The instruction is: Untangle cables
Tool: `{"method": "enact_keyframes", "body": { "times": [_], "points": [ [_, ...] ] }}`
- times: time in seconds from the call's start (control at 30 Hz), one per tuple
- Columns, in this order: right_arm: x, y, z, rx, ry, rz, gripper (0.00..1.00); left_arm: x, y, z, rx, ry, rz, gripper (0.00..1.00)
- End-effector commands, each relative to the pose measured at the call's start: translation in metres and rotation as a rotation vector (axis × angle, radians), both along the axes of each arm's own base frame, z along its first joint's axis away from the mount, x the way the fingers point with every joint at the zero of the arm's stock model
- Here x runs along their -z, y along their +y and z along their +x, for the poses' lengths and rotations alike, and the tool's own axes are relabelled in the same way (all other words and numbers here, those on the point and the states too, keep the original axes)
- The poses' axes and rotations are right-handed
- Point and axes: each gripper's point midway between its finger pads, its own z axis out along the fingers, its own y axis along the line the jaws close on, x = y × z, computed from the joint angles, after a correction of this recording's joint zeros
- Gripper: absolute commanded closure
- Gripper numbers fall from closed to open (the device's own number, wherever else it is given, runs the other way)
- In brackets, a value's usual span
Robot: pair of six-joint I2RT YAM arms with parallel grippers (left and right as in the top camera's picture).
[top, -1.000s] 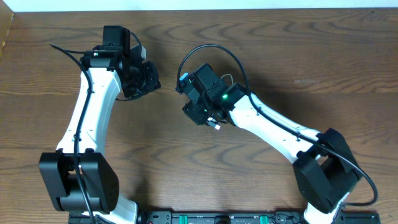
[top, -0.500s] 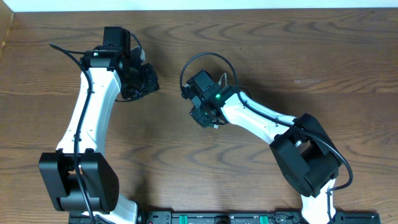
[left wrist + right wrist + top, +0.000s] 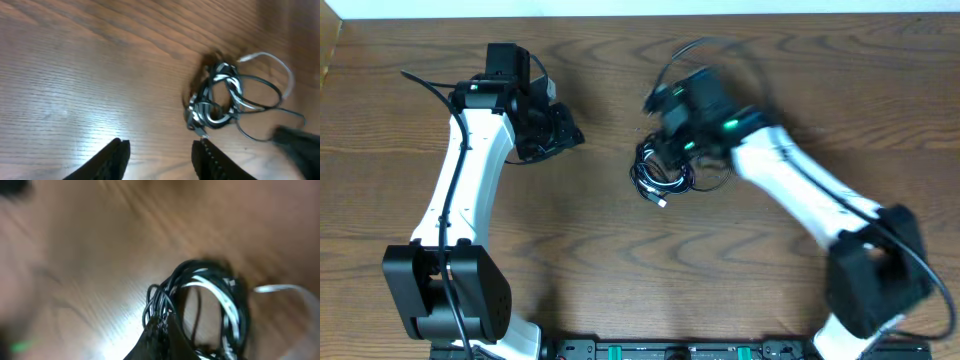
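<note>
The cables [image 3: 665, 176] lie in a tangled coil of black and white cords mid-table, with one plug end [image 3: 662, 203] sticking out toward the front. My right gripper [image 3: 663, 157] is at the coil's far edge. In the right wrist view its fingers [image 3: 161, 336] are shut on several black strands of the cables [image 3: 202, 302], and a white cord [image 3: 216, 291] loops through the coil. My left gripper [image 3: 566, 131] hovers to the left, apart from the coil. In the left wrist view the left gripper [image 3: 160, 151] is open over bare wood, with the cables [image 3: 218, 98] ahead of it.
The brown wooden table [image 3: 620, 260] surrounds the coil on all sides. The right arm [image 3: 800, 190] stretches from the back middle to its base at the front right. The left arm [image 3: 460, 180] runs along the left side. A black rail [image 3: 670, 350] lines the front edge.
The right arm swung up and to the right, uncovering the coil, and its jaws closed on black strands. The left gripper's jaws opened; the left arm barely moved.
</note>
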Motion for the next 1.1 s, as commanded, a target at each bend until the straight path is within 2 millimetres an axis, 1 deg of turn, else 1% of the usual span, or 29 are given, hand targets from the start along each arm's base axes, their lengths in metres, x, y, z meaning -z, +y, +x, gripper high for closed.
{"method": "enact_keyframes", "body": {
  "times": [0.0, 0.03, 0.07, 0.1, 0.13, 0.17, 0.2, 0.23, 0.33, 0.37, 0.4, 0.43, 0.47, 0.5, 0.53, 0.6, 0.63, 0.67, 0.7, 0.73, 0.8, 0.83, 0.87, 1.07],
  "points": [
    [-0.020, 0.000, -0.009, -0.057, 0.109, 0.179, 0.99, -0.006, -0.015, -0.002, 0.024, 0.007, -0.101, 0.52],
    [-0.016, -0.006, -0.007, -0.042, 0.127, 0.175, 0.99, -0.006, -0.016, -0.002, 0.022, 0.008, -0.104, 0.52],
    [-0.014, -0.010, -0.007, -0.034, 0.140, 0.169, 0.97, -0.006, -0.016, -0.002, 0.020, 0.009, -0.104, 0.52],
    [-0.010, -0.014, -0.009, -0.025, 0.162, 0.161, 0.89, -0.006, -0.016, -0.002, 0.019, 0.008, -0.104, 0.52],
    [-0.008, -0.014, -0.010, -0.024, 0.171, 0.157, 0.85, -0.006, -0.016, -0.001, 0.019, 0.006, -0.104, 0.51],
    [-0.006, -0.013, -0.015, -0.032, 0.185, 0.148, 0.72, -0.006, -0.016, 0.000, 0.019, 0.001, -0.104, 0.51],
    [-0.005, -0.011, -0.018, -0.045, 0.184, 0.144, 0.69, -0.007, -0.016, 0.001, 0.020, -0.003, -0.104, 0.51],
    [-0.002, -0.005, -0.023, -0.070, 0.175, 0.131, 0.63, -0.007, -0.016, 0.002, 0.020, -0.008, -0.104, 0.51],
    [0.008, 0.002, -0.027, -0.068, 0.133, 0.041, 0.57, -0.007, -0.016, 0.004, 0.020, -0.017, -0.104, 0.50],
    [0.012, 0.003, -0.027, -0.062, 0.113, 0.002, 0.55, -0.007, -0.016, 0.004, 0.020, -0.018, -0.104, 0.39],
    [0.018, 0.004, -0.027, -0.046, 0.070, -0.073, 0.51, -0.007, -0.015, 0.005, 0.019, -0.019, -0.100, 0.35],
    [0.022, 0.005, -0.027, -0.039, 0.044, -0.116, 0.48, -0.006, -0.013, 0.005, 0.015, -0.019, -0.084, 0.34],
    [0.023, 0.006, -0.027, -0.037, 0.030, -0.137, 0.46, -0.005, -0.010, 0.005, 0.012, -0.018, -0.071, 0.33],
    [0.025, 0.009, -0.028, -0.036, 0.006, -0.167, 0.42, -0.003, -0.007, 0.005, 0.005, -0.017, -0.048, 0.32],
    [0.025, 0.011, -0.029, -0.039, -0.012, -0.185, 0.40, -0.002, -0.004, 0.006, 0.001, -0.018, -0.032, 0.32],
    [0.026, 0.016, -0.030, -0.042, -0.041, -0.211, 0.26, 0.000, 0.003, 0.007, -0.011, -0.022, 0.011, 0.30],
    [0.026, 0.019, -0.032, -0.046, -0.055, -0.221, 0.12, 0.001, 0.007, 0.009, -0.017, -0.027, 0.032, 0.26],
    [0.026, 0.022, -0.033, -0.051, -0.064, -0.227, 0.01, 0.002, 0.011, 0.010, -0.024, -0.033, 0.058, 0.24],
    [0.025, 0.024, -0.035, -0.056, -0.067, -0.224, 0.01, 0.003, 0.015, 0.012, -0.031, -0.037, 0.082, 0.22],
    [0.025, 0.026, -0.035, -0.060, -0.069, -0.222, 0.01, 0.004, 0.019, 0.013, -0.038, -0.041, 0.105, 0.17],
    [0.024, 0.029, -0.036, -0.065, -0.075, -0.217, 0.01, 0.006, 0.027, 0.013, -0.050, -0.041, 0.150, 0.12],
    [0.024, 0.029, -0.036, -0.066, -0.076, -0.217, 0.01, 0.006, 0.027, 0.013, -0.051, -0.041, 0.153, 0.11],
    [0.024, 0.029, -0.036, -0.066, -0.075, -0.217, 0.01, 0.006, 0.027, 0.013, -0.051, -0.041, 0.153, 0.05],
    [0.026, 0.028, -0.037, -0.067, -0.070, -0.222, 0.01, 0.006, 0.027, 0.013, -0.051, -0.041, 0.153, 0.03]
  ]
}}
